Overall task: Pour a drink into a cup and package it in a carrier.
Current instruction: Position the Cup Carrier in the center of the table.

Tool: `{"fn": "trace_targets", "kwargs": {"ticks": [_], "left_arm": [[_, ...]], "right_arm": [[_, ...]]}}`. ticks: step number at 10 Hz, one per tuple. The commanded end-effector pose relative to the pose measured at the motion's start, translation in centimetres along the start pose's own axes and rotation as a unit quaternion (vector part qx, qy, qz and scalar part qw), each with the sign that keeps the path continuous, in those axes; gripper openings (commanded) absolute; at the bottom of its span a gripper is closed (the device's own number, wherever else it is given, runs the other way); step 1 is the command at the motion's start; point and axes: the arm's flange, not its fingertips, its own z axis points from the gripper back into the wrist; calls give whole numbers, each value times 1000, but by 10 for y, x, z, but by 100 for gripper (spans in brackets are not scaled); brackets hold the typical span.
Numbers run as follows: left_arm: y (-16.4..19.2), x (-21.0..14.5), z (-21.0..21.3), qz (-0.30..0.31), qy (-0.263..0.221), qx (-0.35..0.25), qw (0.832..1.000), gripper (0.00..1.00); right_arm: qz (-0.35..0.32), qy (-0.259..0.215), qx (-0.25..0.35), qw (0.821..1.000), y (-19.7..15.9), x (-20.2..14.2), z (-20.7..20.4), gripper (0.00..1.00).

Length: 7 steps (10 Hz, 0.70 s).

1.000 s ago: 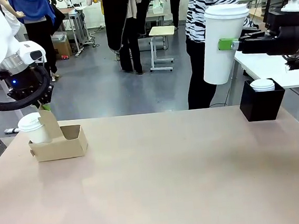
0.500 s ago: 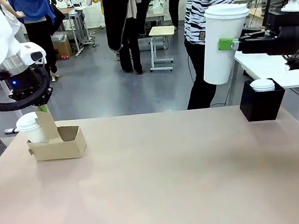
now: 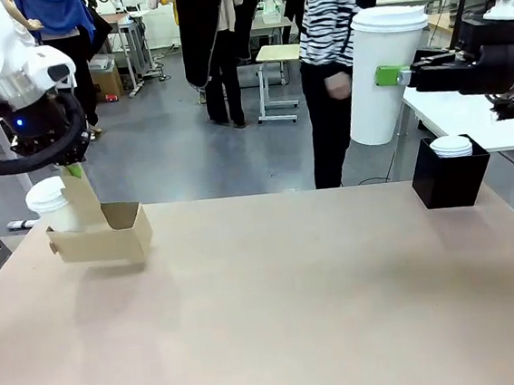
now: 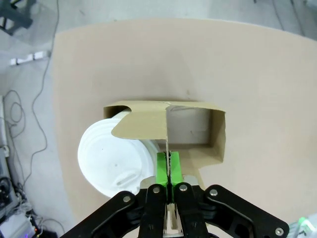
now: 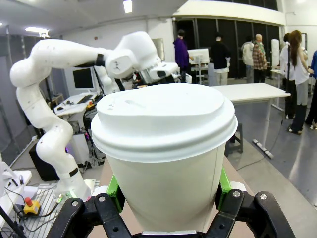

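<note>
Front camera: fixed, low at the robot's edge of the tabletop [image 3: 296,316]. It faces across to the far side and the room beyond, at mid-distance, with most of the surface in frame.

Left wrist camera: looks straight down along the left end effector [image 4: 168,171], close over the carrier [image 4: 143,124], with the tabletop beneath.

Right wrist camera: looks roughly level along the right end effector [image 5: 168,188], with the tall white cup [image 5: 163,148] very near (wide lens, edges bulge).

Front shares the carrier with the left wrist view and the tall white cup with the right.

Glossy grey floor [image 3: 171,155], a small stool [image 3: 276,54], a white table [image 3: 468,116] at right
</note>
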Motion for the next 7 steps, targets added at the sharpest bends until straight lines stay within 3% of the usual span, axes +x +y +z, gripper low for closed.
{"fn": "trace_targets", "kwargs": {"ticks": [1, 4, 7], "left_arm": [[-39, -29, 36, 22, -5, 15, 1000, 2], [-140, -78, 53, 2, -43, 23, 999, 2], [-221, -112, 18, -19, -42, 7, 999, 2]], "right_arm": [[8, -4, -5, 1000, -3, 5, -3, 81], [8, -4, -5, 1000, -3, 5, -3, 81], [8, -4, -5, 1000, -3, 5, -3, 81]]}}
